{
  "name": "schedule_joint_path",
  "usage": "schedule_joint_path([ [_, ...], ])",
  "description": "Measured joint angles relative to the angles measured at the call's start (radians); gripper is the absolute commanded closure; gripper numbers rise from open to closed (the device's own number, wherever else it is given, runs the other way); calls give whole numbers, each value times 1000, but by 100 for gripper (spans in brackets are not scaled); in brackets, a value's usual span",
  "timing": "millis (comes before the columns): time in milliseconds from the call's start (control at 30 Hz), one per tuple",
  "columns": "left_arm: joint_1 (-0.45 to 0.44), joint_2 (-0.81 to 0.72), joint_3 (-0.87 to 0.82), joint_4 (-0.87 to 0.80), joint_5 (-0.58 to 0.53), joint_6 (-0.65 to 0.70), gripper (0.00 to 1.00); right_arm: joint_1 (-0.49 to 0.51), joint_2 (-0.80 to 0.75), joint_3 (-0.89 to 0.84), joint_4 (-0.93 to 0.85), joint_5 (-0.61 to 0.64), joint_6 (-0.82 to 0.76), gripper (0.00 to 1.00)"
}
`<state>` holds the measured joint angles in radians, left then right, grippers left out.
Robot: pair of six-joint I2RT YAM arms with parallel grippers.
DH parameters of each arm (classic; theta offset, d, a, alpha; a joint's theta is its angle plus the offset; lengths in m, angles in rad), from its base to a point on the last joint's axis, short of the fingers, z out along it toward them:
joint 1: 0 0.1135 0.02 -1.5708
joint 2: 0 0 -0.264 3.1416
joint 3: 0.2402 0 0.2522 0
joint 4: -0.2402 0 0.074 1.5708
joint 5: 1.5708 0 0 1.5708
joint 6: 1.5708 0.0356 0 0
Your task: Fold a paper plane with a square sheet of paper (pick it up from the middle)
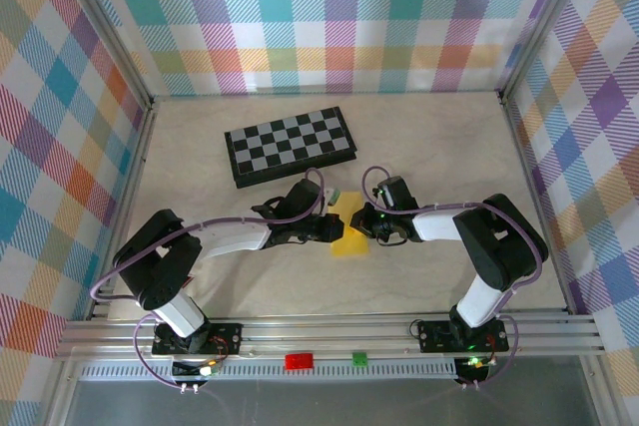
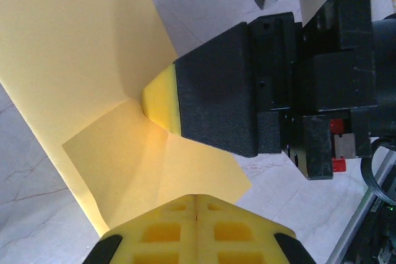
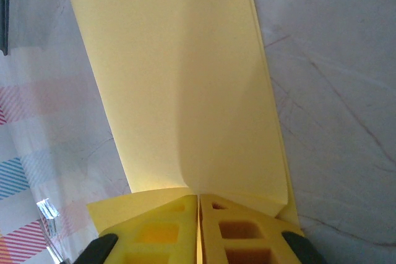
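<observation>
Top external view: the left tool (image 1: 327, 228) and the right tool (image 1: 367, 226) meet mid-table. Only the right one is on the square sheet of thin yellow paper (image 1: 349, 238), partly raised off the pale marbled table (image 1: 449, 147). Wrist views: the right tool's yellow fingers (image 3: 238, 239) are on the paper, the left's are shut empty above it. One soft fold and a turned corner show. There is no pointed dart yet, so most folding seemingly remains. A black-and-grey chessboard (image 1: 292, 145) lies behind, and pastel checked walls (image 1: 339, 17) enclose the table.
</observation>
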<state>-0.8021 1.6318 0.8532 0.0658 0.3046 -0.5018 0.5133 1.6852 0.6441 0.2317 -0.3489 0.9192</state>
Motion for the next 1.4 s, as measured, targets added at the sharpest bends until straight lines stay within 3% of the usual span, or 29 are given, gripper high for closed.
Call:
schedule_joint_path([
  [633, 0, 122, 2, 23, 115, -7, 97, 0, -5, -4, -3, 1, 0, 88],
  [1400, 1, 125, -36, 16, 68, -3, 97, 0, -7, -4, -11, 1, 0, 88],
])
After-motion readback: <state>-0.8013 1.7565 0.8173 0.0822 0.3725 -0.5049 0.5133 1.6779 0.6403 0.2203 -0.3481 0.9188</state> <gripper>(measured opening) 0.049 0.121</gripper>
